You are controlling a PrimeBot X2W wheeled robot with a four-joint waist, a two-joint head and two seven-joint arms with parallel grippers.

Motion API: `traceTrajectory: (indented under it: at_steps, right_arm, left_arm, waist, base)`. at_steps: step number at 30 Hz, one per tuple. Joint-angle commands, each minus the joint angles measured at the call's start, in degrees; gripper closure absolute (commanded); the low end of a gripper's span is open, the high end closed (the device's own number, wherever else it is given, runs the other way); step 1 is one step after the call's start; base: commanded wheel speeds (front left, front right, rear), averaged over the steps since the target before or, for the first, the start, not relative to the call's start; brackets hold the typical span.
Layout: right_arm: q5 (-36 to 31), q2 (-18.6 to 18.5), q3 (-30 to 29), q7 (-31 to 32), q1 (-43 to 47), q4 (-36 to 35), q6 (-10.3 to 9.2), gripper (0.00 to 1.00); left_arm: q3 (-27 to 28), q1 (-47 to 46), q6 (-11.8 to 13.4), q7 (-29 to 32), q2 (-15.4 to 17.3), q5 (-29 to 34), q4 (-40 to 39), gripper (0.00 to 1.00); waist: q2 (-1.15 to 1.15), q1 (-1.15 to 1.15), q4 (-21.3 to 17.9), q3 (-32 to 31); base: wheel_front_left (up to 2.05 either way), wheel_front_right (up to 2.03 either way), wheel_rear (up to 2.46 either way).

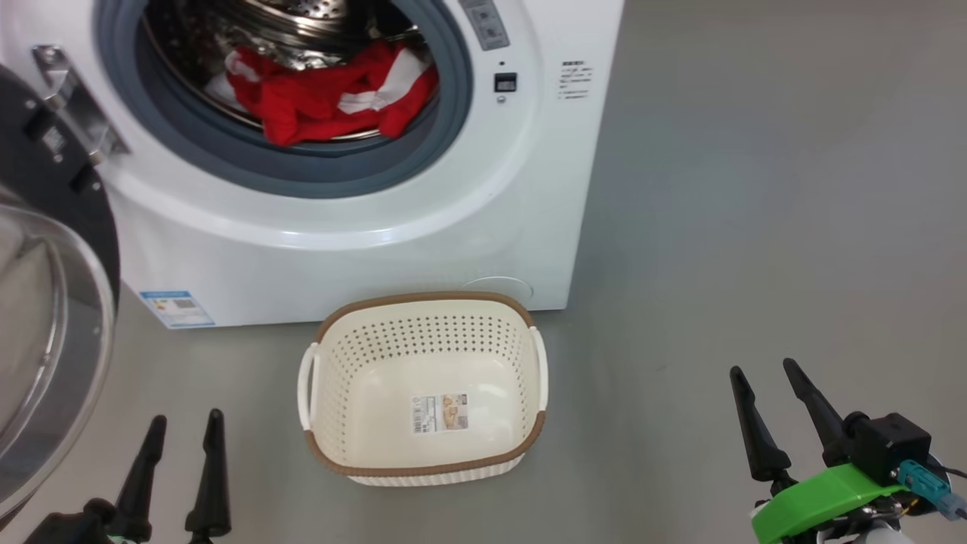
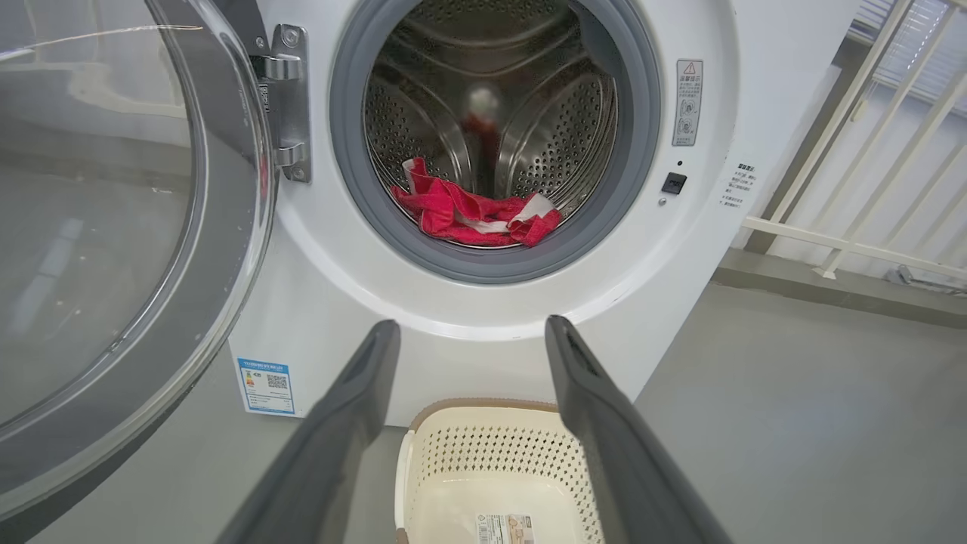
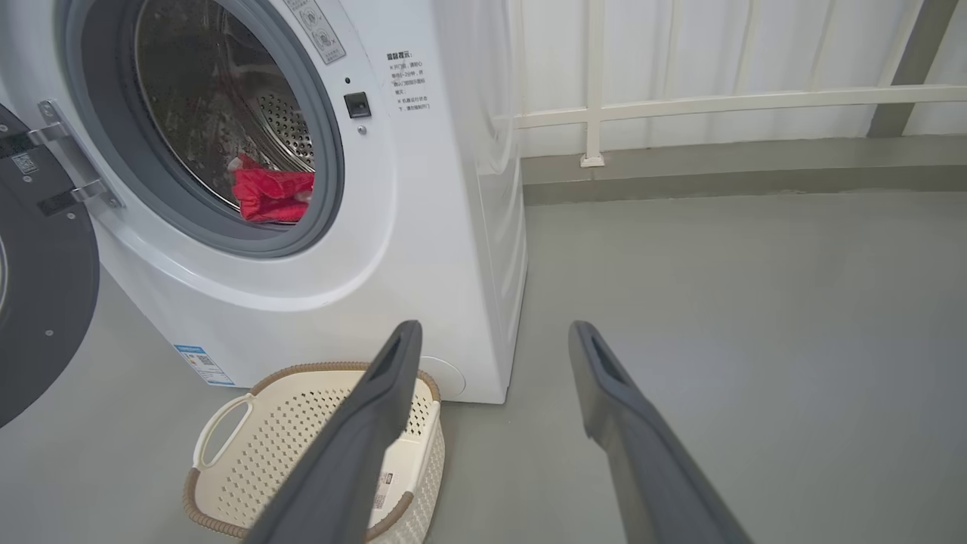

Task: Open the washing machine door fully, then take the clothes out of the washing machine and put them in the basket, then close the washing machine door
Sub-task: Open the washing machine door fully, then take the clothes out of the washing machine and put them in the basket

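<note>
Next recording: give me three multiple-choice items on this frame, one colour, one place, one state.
1. The rim of the basket is: A) brown B) blue C) black.
2. The clothes lie: A) in the basket B) inside the washing machine C) split between both.
3. The washing machine door is: A) shut B) swung open C) taken off.
Answers: 1 A, a brown band rings the cream wall; 2 B, red fabric shows through the round opening; 3 B, it stands out to one side, leaving the opening uncovered.

Clothes [image 1: 317, 98] in washing machine [image 1: 340, 227], basket [image 1: 423, 470] before it
</note>
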Motion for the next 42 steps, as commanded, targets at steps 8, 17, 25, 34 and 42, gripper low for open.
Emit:
traceTrajectory:
  at_steps: [8,17,25,34,42]
  right_arm:
    - [-0.5,0.0,-0.2,-0.7,2.3,-2.3,0.09,0.0]
    - [-0.7,0.6,-0.6,-0.7,2.5,-2.6,0.09,0.0]
    - [-0.8,0.7,-0.6,-0.7,2.5,-2.7,0.09,0.0]
    - [-0.9,0.5,-0.5,-0.7,2.2,-2.7,0.09,0.0]
    - [-1.1,0.6,-0.1,-0.7,1.7,-2.7,0.09,0.0]
  left_arm:
    - [0.1,0.4,-0.2,-0.5,1.5,0.2,-2.2,0.0]
    - [-0.2,0.1,-0.2,-0.5,2.0,0.2,-2.5,0.0]
    - [-0.2,0.2,-0.2,-0.5,2.1,0.2,-2.8,0.0]
    - [0.3,0.3,-0.2,-0.5,1.9,0.0,-3.1,0.0]
    - [0.5,-0.1,-0.2,-0.5,1.8,0.1,-2.9,0.0]
  waist:
    - [0.0,0.0,-3.3,-0.5]
    - [0.0,0.0,-3.4,-0.5]
    - [0.0,0.0,-2.8,-0.8]
    - [0.0,0.0,-2.1,-0.7]
    - [0.0,0.0,-2.0,-0.2]
  base:
    - [0.0,0.0,0.0]
    - [0.0,0.0,0.0]
    - [0.0,0.0,0.0]
    - [0.0,0.0,0.0]
    - [0.03,-0.11,0.08]
